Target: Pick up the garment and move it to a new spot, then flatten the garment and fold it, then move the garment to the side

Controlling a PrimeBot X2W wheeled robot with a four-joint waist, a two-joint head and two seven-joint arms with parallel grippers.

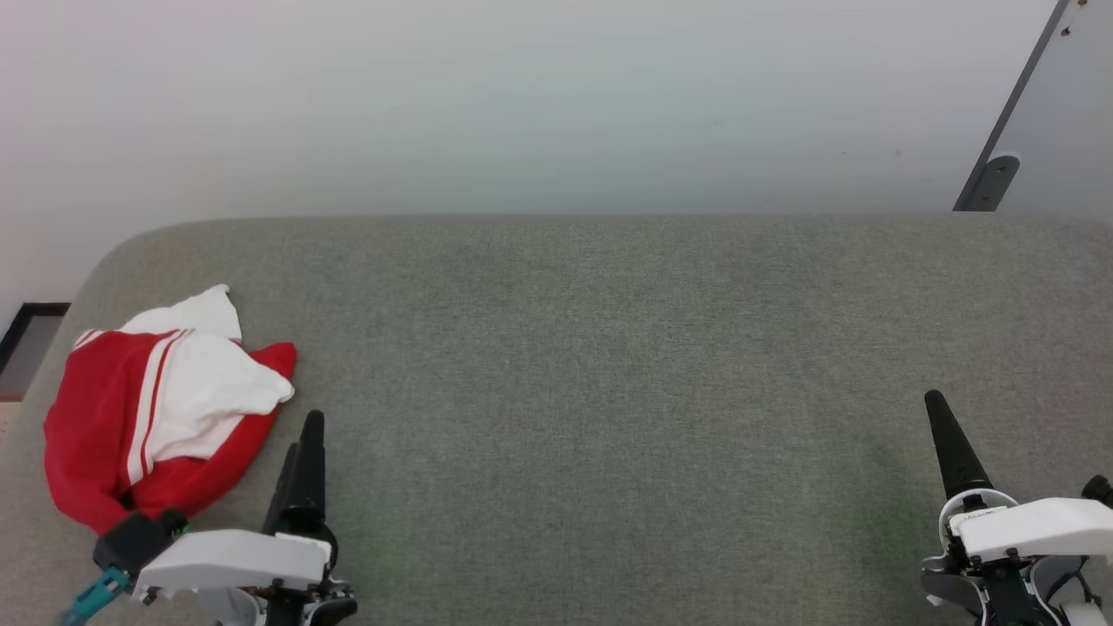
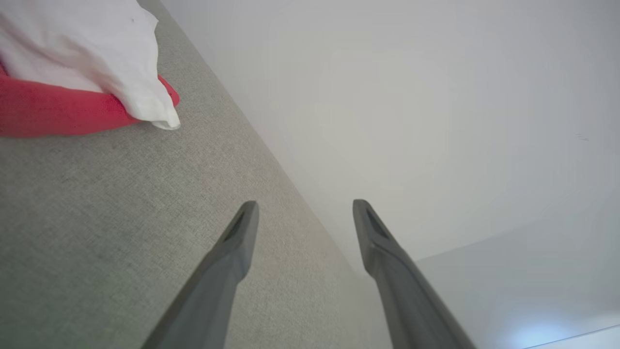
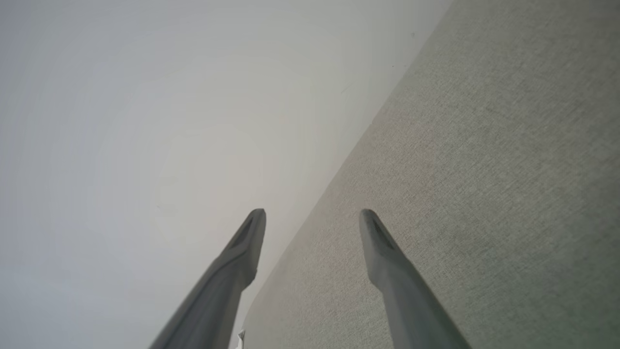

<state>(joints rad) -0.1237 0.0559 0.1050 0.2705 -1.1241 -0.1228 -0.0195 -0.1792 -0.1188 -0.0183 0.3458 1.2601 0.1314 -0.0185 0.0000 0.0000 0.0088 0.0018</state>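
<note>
Starting at the left gripper [image 1: 304, 432]: its 2 long dark fingers are spread wide with nothing between them, and they point away from the robot over the grey woven-fabric tabletop [image 1: 609, 348]. The left wrist view makes this obvious, since there's a clear gap at the left gripper [image 2: 305, 203] and bare fabric under it. Just beside it, off to its left, is the crumpled red T-shirt with white sleeves and red-white striped trim [image 1: 156, 409], heaped near the table's left edge. The near end of the heap sits right up against the dark part of that wrist, though I can't tell if they actually touch. The lump's long axis looks to run from that near-left end up and away toward the far right, roughly parallel to the fingers, so my guess is the next move is a sideways shift to the left plus a dip down, not a reach forward. The right gripper [image 1: 952, 435] is also open and empty, parked well apart on the far side of the table, so the left arm is clearly the nearer 1. The head view gives the whole heap and its stripes. The left wrist view catches just a white sleeve corner over red cloth [image 2: 72, 72] at its upper left. The right wrist view has the right gripper [image 3: 312, 212] over bare fabric beside the plain white wall [image 3: 121, 121].
</note>
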